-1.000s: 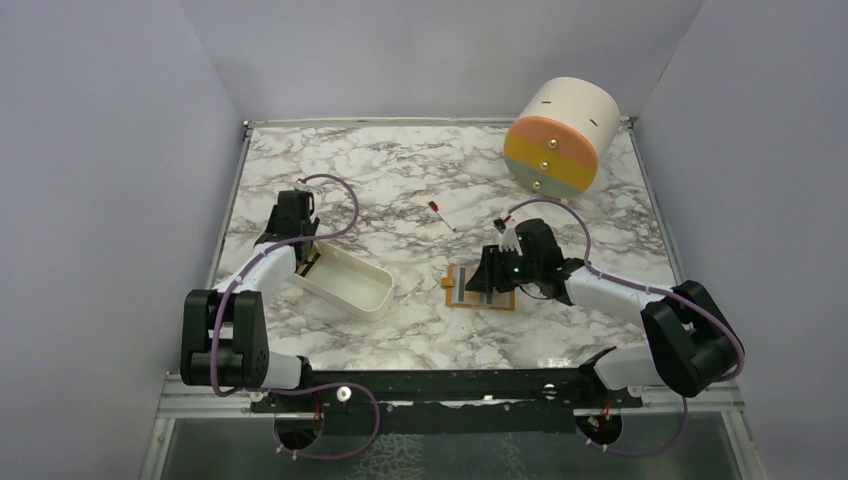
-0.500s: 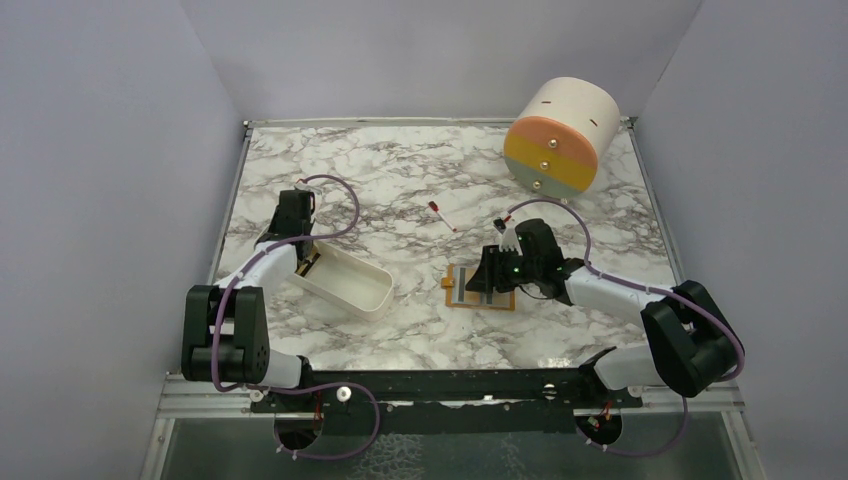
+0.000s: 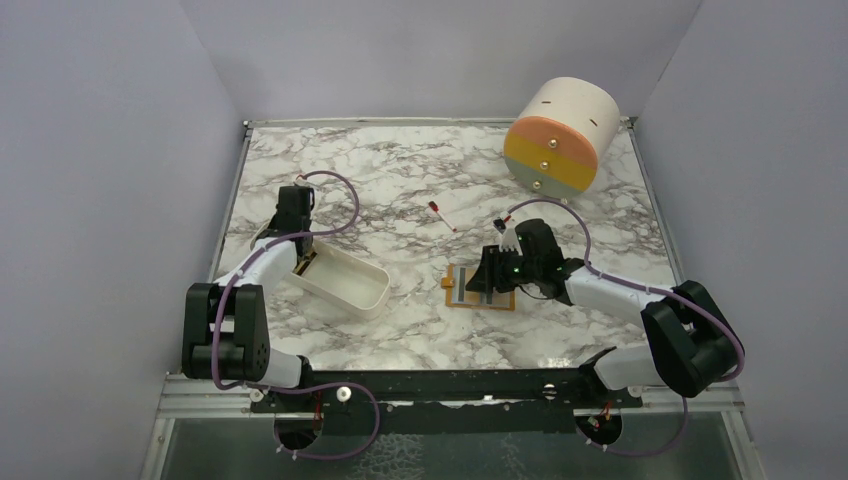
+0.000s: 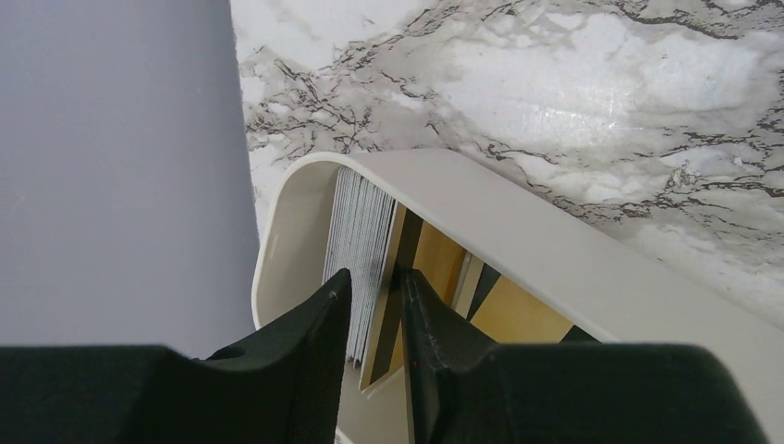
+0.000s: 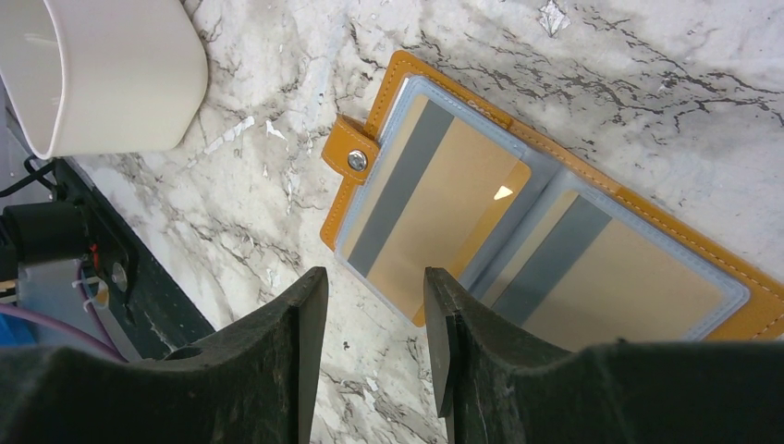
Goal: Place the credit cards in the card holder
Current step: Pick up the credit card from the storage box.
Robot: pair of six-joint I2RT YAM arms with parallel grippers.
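Dipping into the tray, the left gripper straddles cards; the holder lies open mid-table.
The cards, silver-grey and golden, stand on edge at the tray's far-left end. The fingers are a narrow slit apart with card edges between them; whether they pinch cannot be told. Right of the tray the holder lies flat, long axis left-right, snap tab at its left end, a golden card in each sleeve. The right gripper hangs above it, partly open, holding nothing. Farther back are a stick and a drum.
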